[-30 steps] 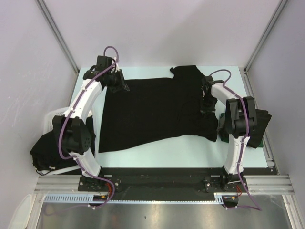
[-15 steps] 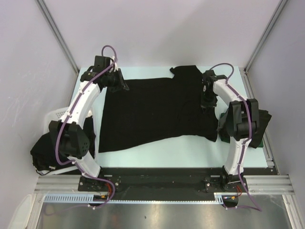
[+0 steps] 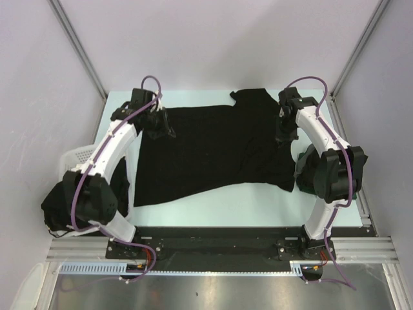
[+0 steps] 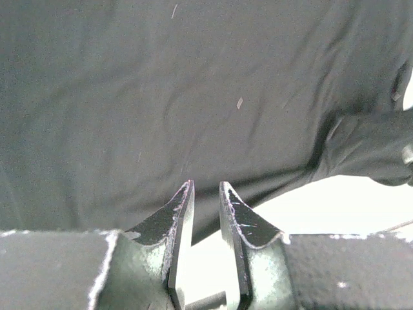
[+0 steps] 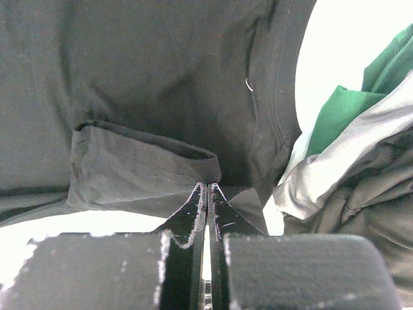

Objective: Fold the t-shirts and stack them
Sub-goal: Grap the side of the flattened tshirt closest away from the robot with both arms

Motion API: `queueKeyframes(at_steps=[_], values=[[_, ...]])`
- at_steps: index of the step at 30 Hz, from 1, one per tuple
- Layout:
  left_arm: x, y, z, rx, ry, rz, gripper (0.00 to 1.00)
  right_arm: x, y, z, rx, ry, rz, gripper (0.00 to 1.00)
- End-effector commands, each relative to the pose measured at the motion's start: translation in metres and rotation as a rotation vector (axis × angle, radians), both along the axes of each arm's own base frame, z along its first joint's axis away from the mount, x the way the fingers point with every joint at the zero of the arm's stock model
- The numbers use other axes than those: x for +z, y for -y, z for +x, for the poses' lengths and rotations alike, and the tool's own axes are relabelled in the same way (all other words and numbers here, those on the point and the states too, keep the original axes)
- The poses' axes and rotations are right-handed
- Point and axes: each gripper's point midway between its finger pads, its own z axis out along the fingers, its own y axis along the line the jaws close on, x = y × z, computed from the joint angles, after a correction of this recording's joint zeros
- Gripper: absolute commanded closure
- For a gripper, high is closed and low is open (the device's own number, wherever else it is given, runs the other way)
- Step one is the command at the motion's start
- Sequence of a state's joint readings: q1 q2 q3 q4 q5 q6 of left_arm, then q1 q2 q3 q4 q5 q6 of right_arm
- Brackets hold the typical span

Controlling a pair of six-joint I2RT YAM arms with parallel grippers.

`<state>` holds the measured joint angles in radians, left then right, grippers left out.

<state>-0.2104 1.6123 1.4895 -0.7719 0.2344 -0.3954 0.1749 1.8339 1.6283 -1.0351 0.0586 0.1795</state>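
One black t-shirt [image 3: 206,148] lies spread across the middle of the surface [image 3: 213,203]. Its long axis runs left to right in the overhead frame, with the bottom edge at the left and the sleeves at the right. Your left jaws hover well above the left part of the shirt, slightly apart. Your right jaws, pressed together, meet a folded sleeve hem [image 5: 142,155] at the right end; you cannot tell whether cloth is pinched. Each arm is nearest its own end.

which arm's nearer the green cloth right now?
Right. The right arm reaches the black t-shirt at its right edge, beside the green cloth; the left arm is across the shirt, at its left edge.
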Motion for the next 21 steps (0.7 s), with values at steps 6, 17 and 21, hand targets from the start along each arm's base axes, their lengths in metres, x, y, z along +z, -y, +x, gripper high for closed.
queueKeyframes(at_steps=[6, 17, 21], values=[[-0.025, -0.033, -0.09, 0.135, -0.087, 0.048, 0.73, 0.053, -0.005, -0.012, 0.002, 0.078, 0.02, 1.0], [-0.063, -0.049, -0.143, 0.224, -0.186, 0.084, 0.73, 0.049, -0.015, -0.01, 0.018, 0.065, 0.065, 1.0], [-0.077, -0.055, -0.152, 0.258, -0.229, 0.125, 0.72, 0.044, -0.007, -0.011, 0.002, 0.073, 0.03, 1.0]])
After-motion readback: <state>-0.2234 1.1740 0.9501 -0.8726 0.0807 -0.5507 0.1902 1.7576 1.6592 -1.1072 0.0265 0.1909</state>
